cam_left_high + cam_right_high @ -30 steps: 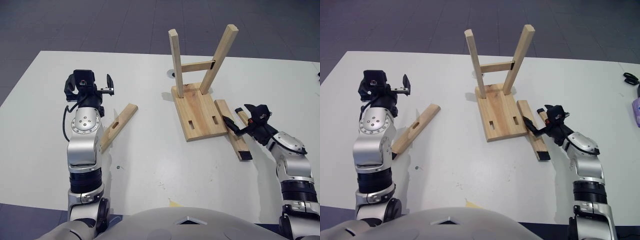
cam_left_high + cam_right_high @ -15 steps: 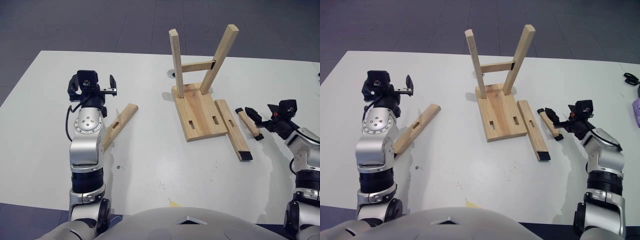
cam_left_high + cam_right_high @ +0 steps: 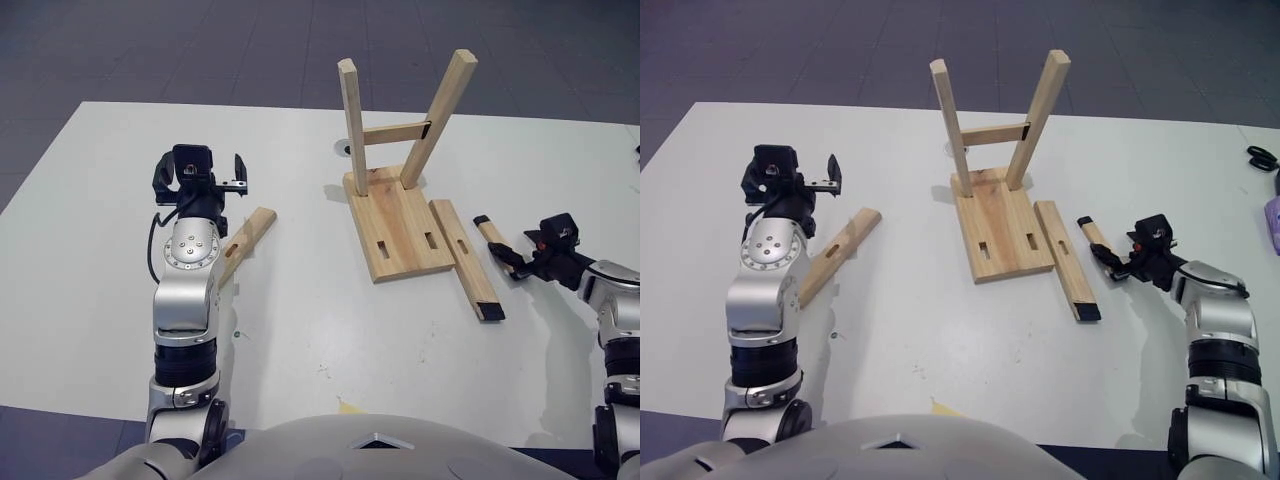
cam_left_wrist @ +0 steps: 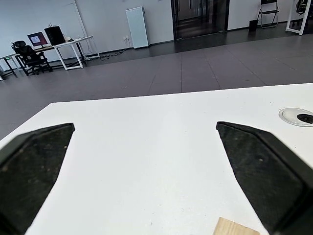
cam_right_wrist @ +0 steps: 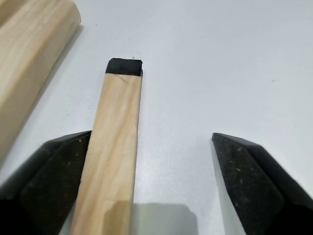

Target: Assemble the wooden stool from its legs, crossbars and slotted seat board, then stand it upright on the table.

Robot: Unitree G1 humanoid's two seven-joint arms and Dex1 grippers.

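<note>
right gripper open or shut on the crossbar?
Open. The right gripper has jaws spread wide; the short crossbar lies beside one, clear of the other.

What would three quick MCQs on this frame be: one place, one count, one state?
1. Where is the short crossbar?
A) on the floor
B) lying on the table between the right gripper's fingers
C) lifted in the air

2. How many legs stand in the seat board?
A) one
B) two
C) four

3. The left gripper is:
A) shut on a leg
B) shut on a crossbar
C) open, holding nothing

Key: B, the right wrist view shows it flat on the table against one finger. B, two uprights rise from the board. C, the left wrist view shows its fingers wide apart with bare table between them.
</note>
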